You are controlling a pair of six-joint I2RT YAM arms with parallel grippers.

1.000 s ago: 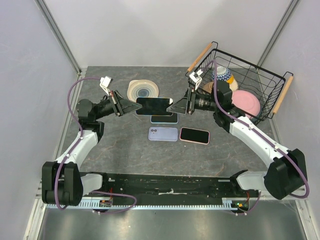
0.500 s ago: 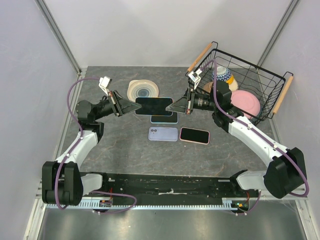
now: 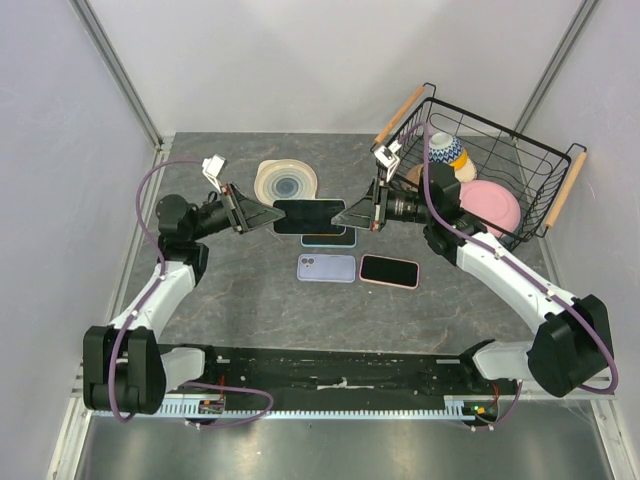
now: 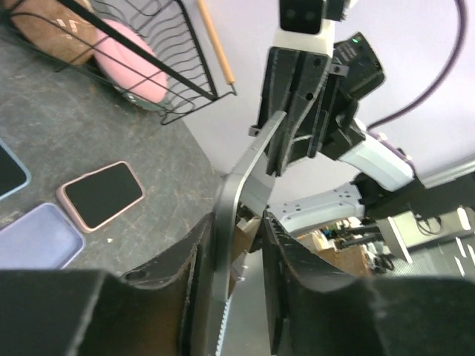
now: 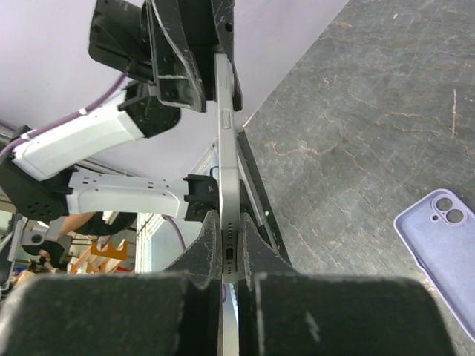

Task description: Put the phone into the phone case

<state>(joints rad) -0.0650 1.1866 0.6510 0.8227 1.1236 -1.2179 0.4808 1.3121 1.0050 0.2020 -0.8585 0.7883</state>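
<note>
The phone point(image 3: 309, 213), dark-screened with a silver rim, hangs flat above the table between both arms. My right gripper point(image 3: 347, 215) is shut on its right end; in the right wrist view both pads press the phone point(image 5: 226, 148) at the gripper point(image 5: 231, 222). My left gripper point(image 3: 271, 217) is around the left end with its jaws apart. In the left wrist view the phone point(image 4: 249, 167) lies against one finger, and a gap shows to the other at the gripper point(image 4: 236, 222). The lilac phone case point(image 3: 326, 268) lies on the table below.
A pink-cased phone point(image 3: 389, 271) lies right of the lilac case. A blue-rimmed phone point(image 3: 328, 239) lies under the held phone. A cream bowl point(image 3: 286, 182) sits behind. A wire basket point(image 3: 530, 160) with dishes stands at the back right.
My right gripper has closed on the phone's right end. My left gripper's jaws have come apart from the phone. The phone has stayed nearly in place.
</note>
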